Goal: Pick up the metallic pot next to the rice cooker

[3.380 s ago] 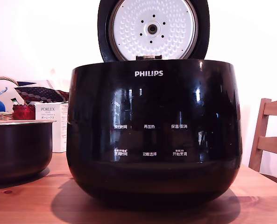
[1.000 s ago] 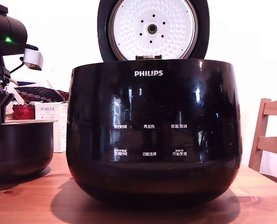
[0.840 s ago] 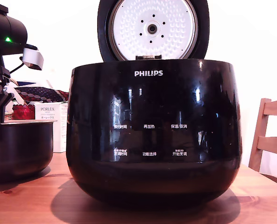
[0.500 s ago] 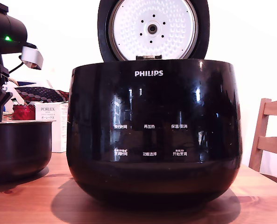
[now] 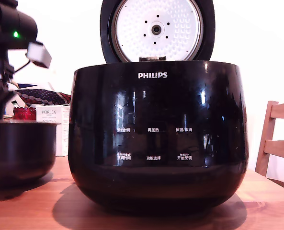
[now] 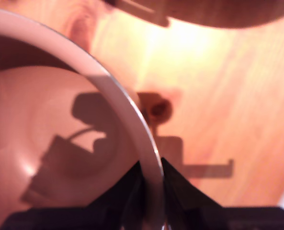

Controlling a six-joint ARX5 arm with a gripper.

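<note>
On the wooden worktop [image 5: 31,201], beside the rice cooker [image 5: 158,139], the gripper [image 6: 151,172] pinches the pot [image 5: 19,151] rim.

arm [image 5: 7,33]: black, rounded housing | green LED | white tag | hand [image 6: 151,196]: dark pointed fingers

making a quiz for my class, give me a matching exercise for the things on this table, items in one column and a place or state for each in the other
Column one:
1. dark round metal pot with a thin pale rim
2. large glossy black rice cooker
3. white carton marked PORLEX
4. black robot hand

Column two:
A. lid standing open
B. behind the pot, beside the cooker
C. fingers either side of a rim
D. at the exterior view's left edge, on the wooden table

Pairs: 1-D, 2-A, 3-B, 4-C
</note>
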